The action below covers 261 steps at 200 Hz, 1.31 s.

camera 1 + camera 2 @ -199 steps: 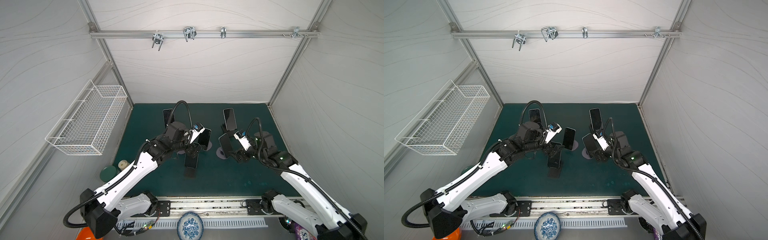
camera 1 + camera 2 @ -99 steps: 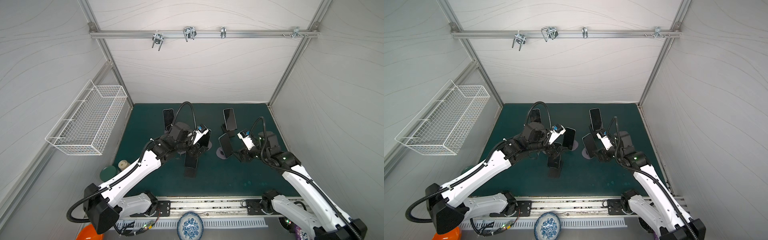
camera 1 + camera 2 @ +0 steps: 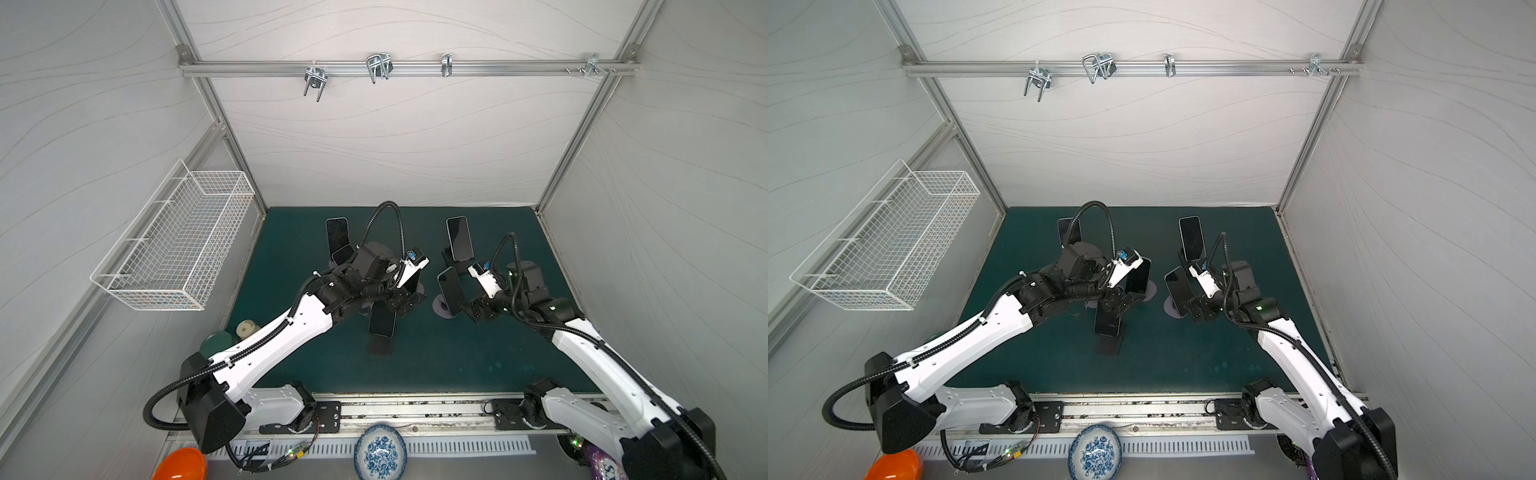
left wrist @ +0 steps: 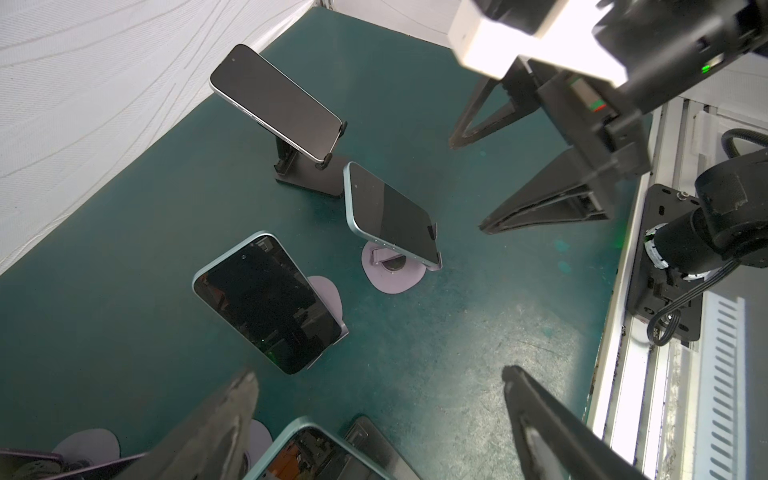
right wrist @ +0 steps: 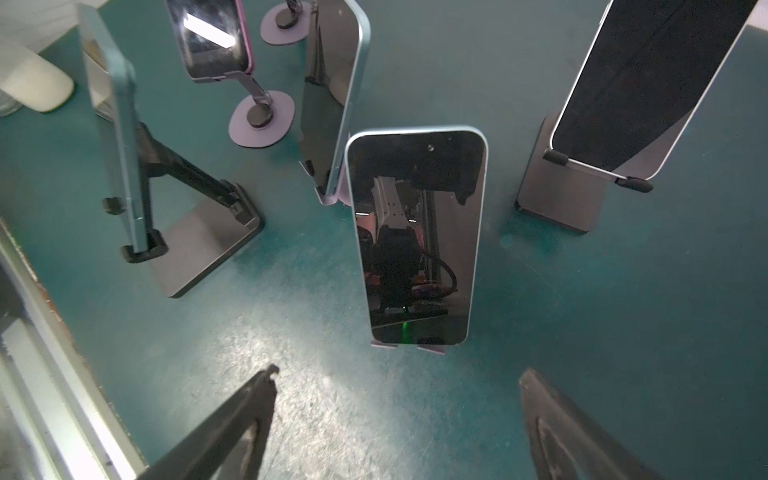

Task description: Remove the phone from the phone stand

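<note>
White walls (image 3: 374, 158) close around a dark green counter (image 3: 457, 365), where several phones lean on stands. Nearest to the right gripper (image 5: 397, 374) is a light-blue phone (image 5: 415, 237). It leans upright on a lilac stand (image 5: 432, 348), with its dark screen turned to this gripper. The right gripper is spread wide and grasps nothing; its fingers (image 5: 249, 407) are just before the lower edge of the phone and do not touch it. In a top view the phone (image 3: 450, 289) is a little right of the counter's middle.

The left gripper (image 4: 378, 374) is spread wide too and is empty. It hangs close over a second phone (image 3: 382, 322) on a black stand (image 3: 380, 345) near the middle. At the back are more phones (image 3: 459, 239) on stands. A wire basket (image 3: 183, 245) hangs on the left wall, and a blue-patterned bowl (image 3: 380, 453) lies before the counter.
</note>
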{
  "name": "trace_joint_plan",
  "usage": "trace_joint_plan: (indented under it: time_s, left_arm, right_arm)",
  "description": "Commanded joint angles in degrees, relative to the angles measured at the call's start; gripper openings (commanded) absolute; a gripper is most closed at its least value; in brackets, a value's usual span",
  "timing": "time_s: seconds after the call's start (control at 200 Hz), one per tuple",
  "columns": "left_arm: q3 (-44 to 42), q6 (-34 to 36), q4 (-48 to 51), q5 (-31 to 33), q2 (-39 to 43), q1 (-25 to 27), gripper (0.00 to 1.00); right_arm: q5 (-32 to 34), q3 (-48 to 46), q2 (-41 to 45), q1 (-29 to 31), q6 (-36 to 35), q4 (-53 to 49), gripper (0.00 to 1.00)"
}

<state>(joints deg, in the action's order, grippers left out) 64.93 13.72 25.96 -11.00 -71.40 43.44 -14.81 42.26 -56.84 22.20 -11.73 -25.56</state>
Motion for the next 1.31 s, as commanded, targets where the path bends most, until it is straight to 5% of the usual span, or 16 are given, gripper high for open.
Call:
trace_joint_plan:
  time_s: [0.0,0.685,1.3]
  left_arm:
    - [1.6,-0.6,-2.5,1.9,-0.3,0.4,0.93]
    - [1.0,6.9,-5.8,6.6,-1.5,0.3,0.94]
    - [0.9,5.4,-5.4,7.2,-1.5,0.3,0.94]
  right_arm:
    - [0.4,0.2,-2.7,-0.2,-1.2,6.0,0.97]
    - [2.2,0.8,-11.6,2.2,-3.8,13.9,0.99]
    - [2.9,3.0,-17.0,4.5,-5.2,15.9,0.99]
